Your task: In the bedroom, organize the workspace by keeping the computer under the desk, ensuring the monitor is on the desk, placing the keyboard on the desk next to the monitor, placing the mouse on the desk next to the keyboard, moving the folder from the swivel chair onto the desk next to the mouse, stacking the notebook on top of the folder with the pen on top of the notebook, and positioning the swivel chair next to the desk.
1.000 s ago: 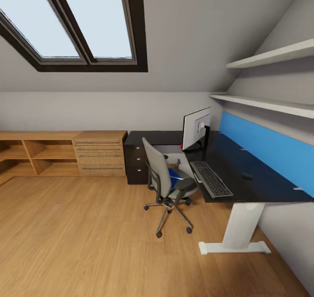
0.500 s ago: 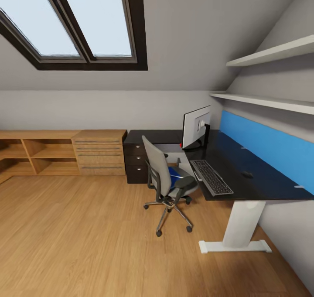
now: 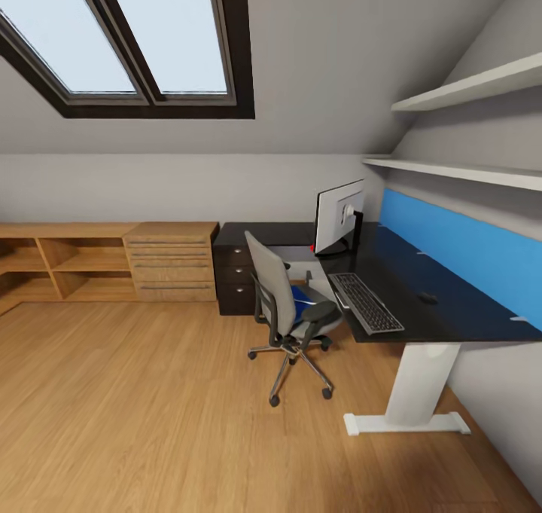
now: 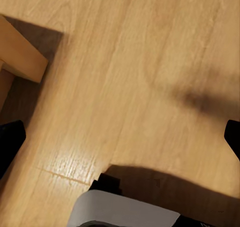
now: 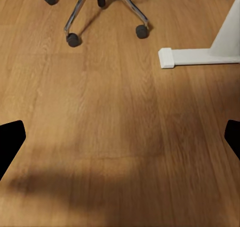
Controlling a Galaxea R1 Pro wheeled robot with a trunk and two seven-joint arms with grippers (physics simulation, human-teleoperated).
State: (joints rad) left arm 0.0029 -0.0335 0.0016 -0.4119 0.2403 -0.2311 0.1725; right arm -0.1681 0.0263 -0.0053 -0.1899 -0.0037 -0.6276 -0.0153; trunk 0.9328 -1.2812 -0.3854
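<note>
Robot's view crept a touch nearer the glossy black desk [image 3: 421,313]; bright-blue folder [image 3: 302,300] sits on the grey swivel chair [image 3: 280,309] seat, both jaws spread, empty.

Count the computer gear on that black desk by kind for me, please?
monitor: 1
keyboard: 1
mouse: 1
Total: 3, all on the desk.

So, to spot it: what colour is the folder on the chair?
Bright blue folder, best in the head view.
</note>
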